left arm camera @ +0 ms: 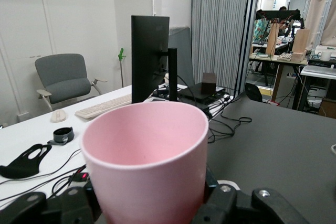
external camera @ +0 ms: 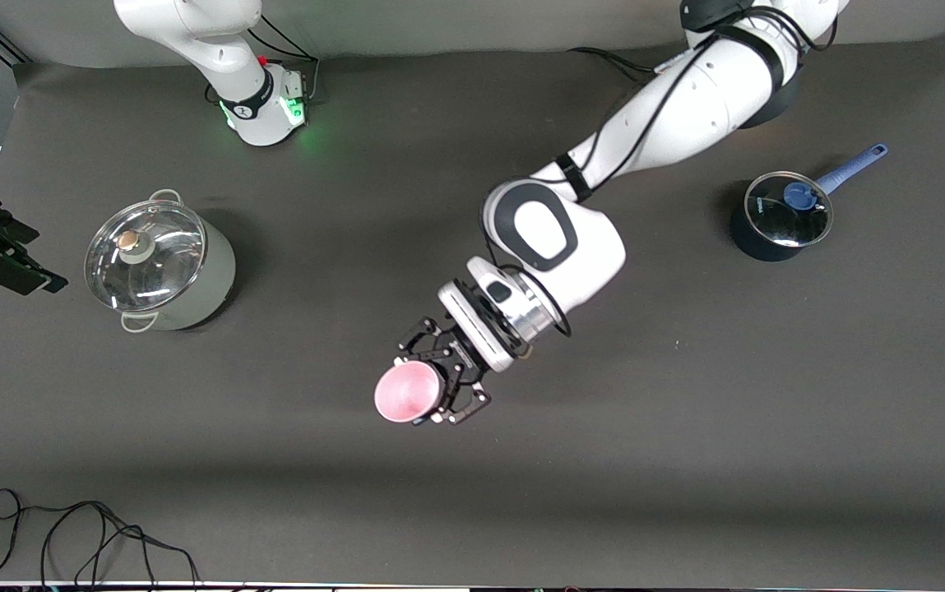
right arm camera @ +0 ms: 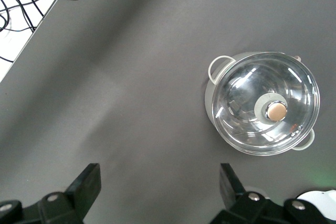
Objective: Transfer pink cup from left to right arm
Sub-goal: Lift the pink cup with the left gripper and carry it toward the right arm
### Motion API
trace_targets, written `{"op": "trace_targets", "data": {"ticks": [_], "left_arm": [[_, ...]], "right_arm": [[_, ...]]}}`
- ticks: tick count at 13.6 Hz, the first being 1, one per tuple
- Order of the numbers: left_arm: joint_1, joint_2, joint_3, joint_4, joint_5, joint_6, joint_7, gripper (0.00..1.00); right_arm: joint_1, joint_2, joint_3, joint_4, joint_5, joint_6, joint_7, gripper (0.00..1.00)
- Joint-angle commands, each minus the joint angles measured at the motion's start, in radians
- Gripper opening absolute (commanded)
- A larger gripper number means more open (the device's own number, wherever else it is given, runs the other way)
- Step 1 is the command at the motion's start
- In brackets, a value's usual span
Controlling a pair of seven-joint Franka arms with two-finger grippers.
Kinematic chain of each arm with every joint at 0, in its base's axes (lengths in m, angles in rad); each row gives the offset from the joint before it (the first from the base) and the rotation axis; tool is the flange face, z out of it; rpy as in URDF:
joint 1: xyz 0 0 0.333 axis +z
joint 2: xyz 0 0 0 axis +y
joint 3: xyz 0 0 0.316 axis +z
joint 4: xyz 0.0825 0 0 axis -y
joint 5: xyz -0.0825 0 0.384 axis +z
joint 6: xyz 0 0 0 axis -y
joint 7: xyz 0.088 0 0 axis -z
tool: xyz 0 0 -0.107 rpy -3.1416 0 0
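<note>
Dark surface below, left gripper clamps the cup aloft for handover; right gripper waits, fingers spread, empty.

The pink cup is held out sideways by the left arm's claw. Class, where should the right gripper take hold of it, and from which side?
Probably the rim end of the pink cup. The left gripper is shut around its base half, so only the mouth end is bare. It points toward the right arm's end of the table, so the open right gripper should approach from there, closing across the wall.
</note>
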Motion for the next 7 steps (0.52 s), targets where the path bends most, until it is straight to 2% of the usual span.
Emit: {"op": "trace_targets", "data": {"ticks": [1,7], "left_arm": [[-0.104,-0.01,0.032,0.082,-0.006,0.074,-0.025,0.0],[-0.161,-0.011,0.032,0.094,-0.003,0.113,-0.027,0.0]], "right_arm": [[0.036,0.007,0.001,0.021,0.011,-0.017,0.028,1.0],[0.102,0.07,0.001,0.104,0.011,-0.017,0.089,1.0]]}}
